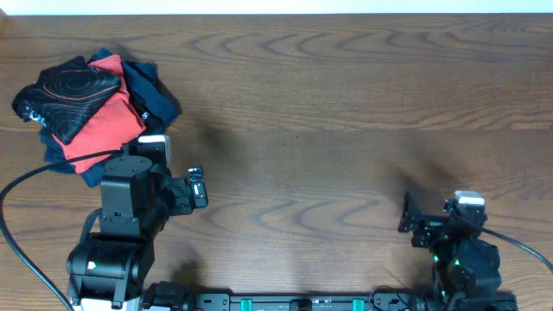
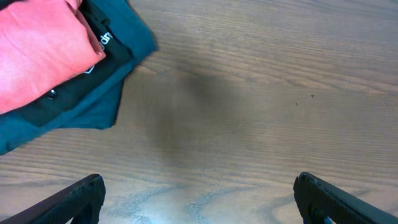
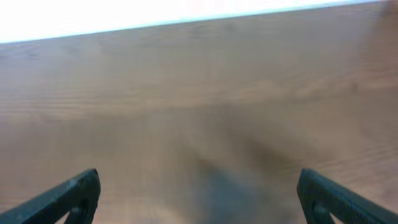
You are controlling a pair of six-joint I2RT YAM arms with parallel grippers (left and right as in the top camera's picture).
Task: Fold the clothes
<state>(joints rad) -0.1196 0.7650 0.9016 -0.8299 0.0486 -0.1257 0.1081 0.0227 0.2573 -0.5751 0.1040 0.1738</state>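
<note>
The black jersey (image 1: pixel 71 91) with thin orange contour lines lies folded on top of a pile at the table's far left, over a red garment (image 1: pixel 111 130) and navy garments (image 1: pixel 149 93). My left gripper (image 1: pixel 197 187) is open and empty, below and to the right of the pile. In the left wrist view its fingers (image 2: pixel 198 199) are spread wide over bare wood, with the red garment (image 2: pixel 37 56) and a navy one (image 2: pixel 74 112) at the upper left. My right gripper (image 1: pixel 406 213) is open and empty at the near right, its fingers (image 3: pixel 198 196) over bare table.
The wooden table (image 1: pixel 346 112) stretches between the two arms. Its far edge (image 3: pixel 186 22) shows in the right wrist view. A black cable (image 1: pixel 26 186) curves along the left side by the left arm's base.
</note>
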